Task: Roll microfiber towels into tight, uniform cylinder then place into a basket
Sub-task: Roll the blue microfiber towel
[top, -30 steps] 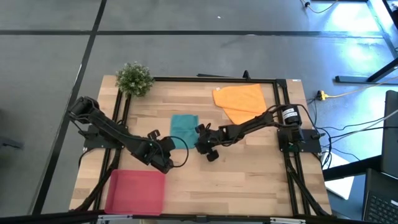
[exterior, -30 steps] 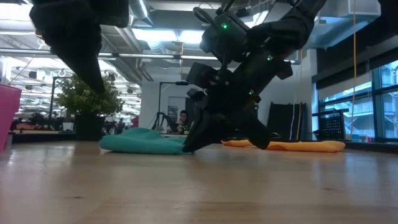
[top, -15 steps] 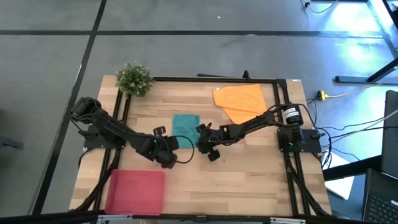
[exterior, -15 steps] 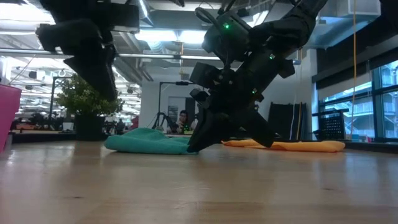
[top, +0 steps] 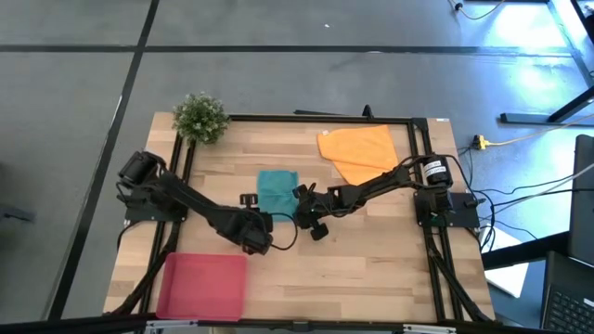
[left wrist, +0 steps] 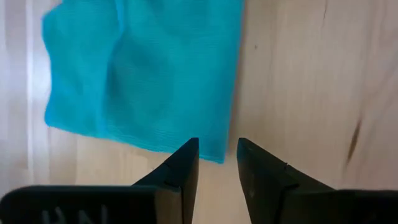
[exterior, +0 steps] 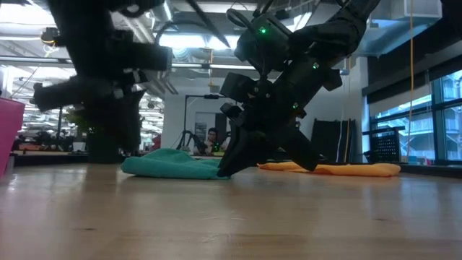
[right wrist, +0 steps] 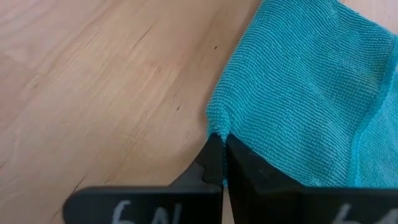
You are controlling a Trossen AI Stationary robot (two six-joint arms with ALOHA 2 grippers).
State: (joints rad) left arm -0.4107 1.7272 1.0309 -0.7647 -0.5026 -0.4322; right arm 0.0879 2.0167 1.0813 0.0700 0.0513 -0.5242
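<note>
The left arm has slid further toward the middle of the surface [top: 371, 250] since a second ago, and its left pincer [top: 258, 234] now sits just by the near corner of the teal towel [top: 276, 190]. The right arm has stayed where it was, and the teal towel has hardly shifted.

In the left wrist view the left pincer [left wrist: 217, 152] has its two fingers [left wrist: 183, 167] a little apart, with nothing between them. The tips hang just past the near edge of the teal towel [left wrist: 149, 68], close to one corner, and bare wood shows in the gap.

The right pincer [top: 299, 210] is at the other near corner of the teal towel. In the right wrist view the right pincer [right wrist: 219, 149] has its fingers pressed together on the towel's edge [right wrist: 219, 129], so it is pinching the cloth. In the low view the right pincer [exterior: 229, 165] touches the end of the teal towel [exterior: 173, 165], which lies in a soft low heap on the wood.

The teal towel lies near the middle of the surface, between the two pincers. The orange towel [top: 358, 151] lies flat by the far right corner, well apart from the teal one. The red-pink basket [top: 202, 286] sits at the near left corner, with the left arm just beside it. A small green plant [top: 200, 117] stands at the far left corner.
</note>
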